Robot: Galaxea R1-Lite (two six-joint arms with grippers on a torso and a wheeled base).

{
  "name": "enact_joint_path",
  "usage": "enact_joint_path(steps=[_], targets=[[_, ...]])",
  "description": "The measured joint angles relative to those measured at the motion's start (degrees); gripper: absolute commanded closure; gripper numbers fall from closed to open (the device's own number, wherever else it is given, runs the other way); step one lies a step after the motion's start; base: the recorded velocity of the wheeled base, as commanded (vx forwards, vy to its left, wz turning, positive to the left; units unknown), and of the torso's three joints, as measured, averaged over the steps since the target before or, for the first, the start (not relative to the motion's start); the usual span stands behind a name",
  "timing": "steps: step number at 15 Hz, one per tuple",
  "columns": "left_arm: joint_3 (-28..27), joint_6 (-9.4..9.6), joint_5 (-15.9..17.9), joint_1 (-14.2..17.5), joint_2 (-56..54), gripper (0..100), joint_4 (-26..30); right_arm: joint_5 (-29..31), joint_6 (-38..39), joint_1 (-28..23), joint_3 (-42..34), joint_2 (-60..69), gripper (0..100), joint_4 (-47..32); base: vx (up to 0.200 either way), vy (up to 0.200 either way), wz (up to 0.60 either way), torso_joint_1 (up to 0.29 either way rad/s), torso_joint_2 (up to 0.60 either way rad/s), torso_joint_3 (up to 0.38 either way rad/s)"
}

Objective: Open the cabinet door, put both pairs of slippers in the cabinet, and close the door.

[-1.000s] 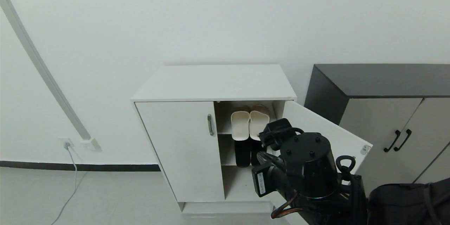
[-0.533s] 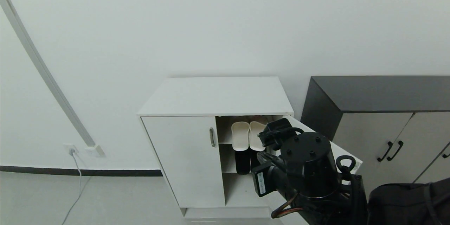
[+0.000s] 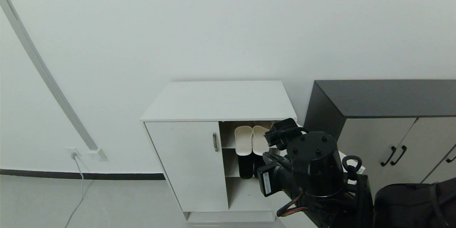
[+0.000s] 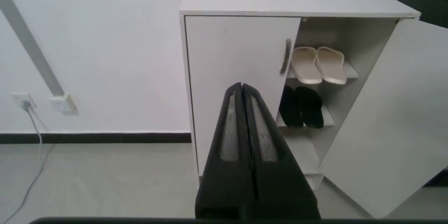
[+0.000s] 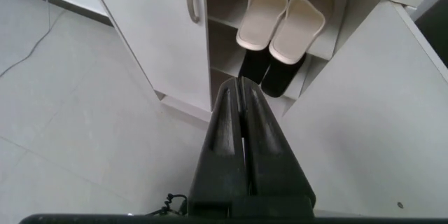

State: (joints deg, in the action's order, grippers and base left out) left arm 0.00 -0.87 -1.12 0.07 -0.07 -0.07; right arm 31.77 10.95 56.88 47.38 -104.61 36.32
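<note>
Right pincer (image 5: 240, 82): fingers pressed together with nothing between them, hanging low in front of the cabinet's open half and aimed at the shelves.
Left pincer (image 4: 241, 86): likewise closed flat and empty, held back from the cabinet and facing its shut door (image 4: 234, 77).
Open door (image 5: 364, 119): swung out on the robot's right, with its inner face towards the right pincer; closing it looks like the only step left.
Risk at the door: a push on the inner face would only swing it wider, so I judge the arm must come round to the door's free edge or outer face first. A flat, closed pincer may also skid along the smooth panel instead of carrying it.
White slippers (image 3: 251, 139): side by side on the upper shelf, their near ends jutting past the shelf's front edge.
Black slippers (image 3: 245, 165): on the shelf just below, also reaching the front.
Risk at the shelves: the door may catch the overhanging ends and stop short or knock a slipper askew.
Cabinet (image 3: 217, 99): white, against the wall, with the left door closed and its handle (image 3: 215, 141) beside the opening.
In the way: the dark cabinet (image 3: 384, 96) stands just beside on the right, leaving little room behind the open door.
Further off: a wall socket (image 3: 73, 155) and its cable (image 3: 76, 192) trail over the floor (image 3: 107, 203), well apart on the left.
</note>
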Motion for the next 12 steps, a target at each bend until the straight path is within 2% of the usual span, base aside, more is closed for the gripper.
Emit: enact_joint_path(steps=[5, 12], targets=[[0.0, 0.02, 0.0, 0.0, 0.0, 100, 0.0, 0.0, 0.0, -0.3, -0.3, 0.0, 100, 0.1, 0.0, 0.0, -0.6, 0.005, 0.0, -0.002], [0.0, 0.0, -0.1, -0.1, 0.0, 100, 0.0, 0.0, -0.1, -1.6, -0.3, -0.1, 100, 1.4, 0.0, 0.0, 0.0, 0.0, 0.0, 0.0]])
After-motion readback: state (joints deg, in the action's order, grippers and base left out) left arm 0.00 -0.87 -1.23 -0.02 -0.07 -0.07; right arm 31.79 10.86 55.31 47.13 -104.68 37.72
